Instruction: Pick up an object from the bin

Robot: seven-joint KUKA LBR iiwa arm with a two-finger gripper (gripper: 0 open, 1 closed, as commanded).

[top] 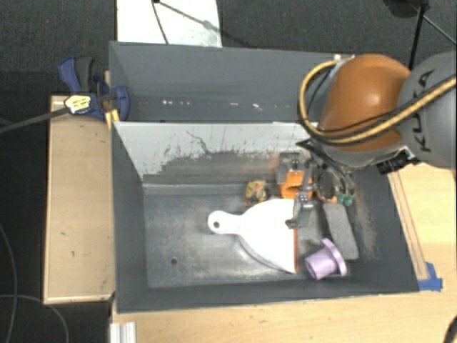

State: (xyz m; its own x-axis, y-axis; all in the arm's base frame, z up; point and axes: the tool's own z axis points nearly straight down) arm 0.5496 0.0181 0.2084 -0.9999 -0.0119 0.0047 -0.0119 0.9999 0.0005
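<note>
The gripper hangs over the right edge of the white paddle-shaped board, near a purple cup. Open or closed, I cannot tell

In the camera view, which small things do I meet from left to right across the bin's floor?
Small yellow-brown thing, orange thing, purple cup. The white paddle and dark grey bar overlap these, so they are omitted.

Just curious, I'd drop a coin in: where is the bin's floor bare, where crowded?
Bare: the bin floor between the left wall and the white paddle. Crowded: the right side, with purple cup, grey bar and orange piece near the claw.
</note>
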